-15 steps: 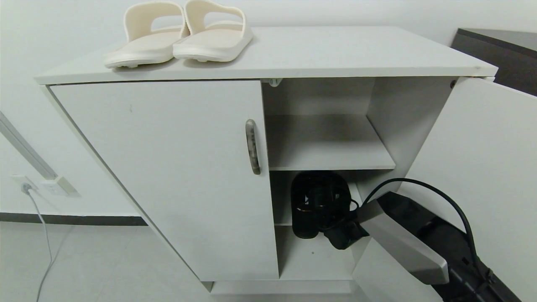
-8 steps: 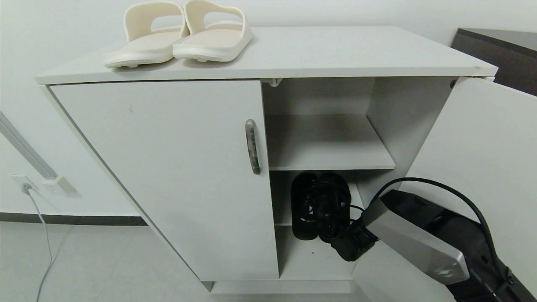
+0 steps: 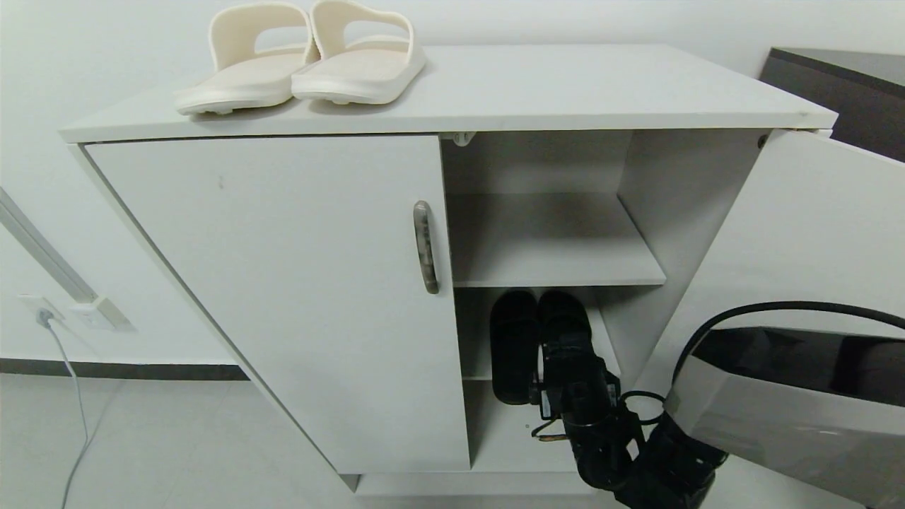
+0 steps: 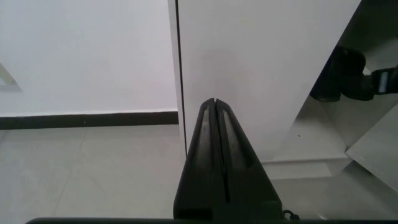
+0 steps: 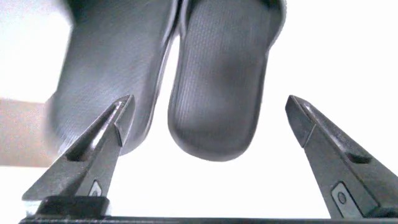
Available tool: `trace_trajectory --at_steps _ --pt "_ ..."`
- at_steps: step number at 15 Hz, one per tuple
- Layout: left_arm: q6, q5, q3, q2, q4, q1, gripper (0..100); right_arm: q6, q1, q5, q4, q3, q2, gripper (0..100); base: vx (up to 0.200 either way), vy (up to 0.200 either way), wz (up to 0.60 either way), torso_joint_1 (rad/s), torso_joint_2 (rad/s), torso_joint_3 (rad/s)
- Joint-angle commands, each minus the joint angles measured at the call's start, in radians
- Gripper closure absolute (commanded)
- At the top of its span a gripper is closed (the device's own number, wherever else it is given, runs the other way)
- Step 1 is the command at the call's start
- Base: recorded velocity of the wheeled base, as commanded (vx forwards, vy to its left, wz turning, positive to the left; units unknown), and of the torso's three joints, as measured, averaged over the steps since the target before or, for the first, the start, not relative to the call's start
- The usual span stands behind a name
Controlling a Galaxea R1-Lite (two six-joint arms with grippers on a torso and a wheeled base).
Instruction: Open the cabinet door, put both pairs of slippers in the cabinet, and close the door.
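Note:
A cream pair of slippers [image 3: 297, 63] rests on the cabinet top [image 3: 565, 85], at its left end. The black pair [image 3: 515, 339] lies side by side on the lower shelf, heels toward me [image 5: 214, 93]. My right gripper [image 3: 569, 375] hovers open just in front of those heels, its fingertips [image 5: 121, 109] spread wide and nothing between them [image 5: 209, 106]. The right cabinet door [image 3: 813, 233] stands open. My left gripper [image 4: 214, 109] is shut and empty, low down, facing the closed left door [image 4: 249, 62].
The left door [image 3: 283, 283] with its metal handle [image 3: 424, 247] is closed. The upper shelf [image 3: 551, 240] is bare. A wall socket and cable [image 3: 42, 318] sit at the left, above grey floor [image 4: 93, 168]. A dark piece of furniture [image 3: 841, 92] stands beyond the open door.
My right gripper has drawn back out of the lower compartment, leaving the black slippers lying on the lower shelf. The cream pair has not moved.

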State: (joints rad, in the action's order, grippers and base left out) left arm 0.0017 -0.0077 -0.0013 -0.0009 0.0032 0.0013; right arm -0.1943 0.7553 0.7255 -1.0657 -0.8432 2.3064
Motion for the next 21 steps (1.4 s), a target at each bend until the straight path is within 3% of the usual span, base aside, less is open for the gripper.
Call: trace_trajectory --at_steps 1,5,12,21 --pt "0.0 0.0 0.0 0.001 0.0 0.0 100 -0.016 0.027 0.0 -0.011 0.079 -0.107 0 0.0 0.0 0.0 0.0 0.0 0.0" --pt "0.001 0.0 0.0 0.001 0.0 0.0 100 -0.016 0.03 -0.003 -0.011 0.09 -0.104 0 0.0 0.0 0.0 0.0 0.0 0.0" --pt "-0.002 0.0 0.0 0.001 0.0 0.0 100 -0.016 0.042 -0.003 -0.014 0.101 -0.105 0 -0.2 0.0 0.0 0.001 0.0 0.002" --pt "0.001 -0.002 0.0 0.001 0.0 0.0 100 -0.016 0.042 -0.001 -0.036 0.119 -0.113 0 0.0 0.0 0.0 0.0 0.0 0.0"
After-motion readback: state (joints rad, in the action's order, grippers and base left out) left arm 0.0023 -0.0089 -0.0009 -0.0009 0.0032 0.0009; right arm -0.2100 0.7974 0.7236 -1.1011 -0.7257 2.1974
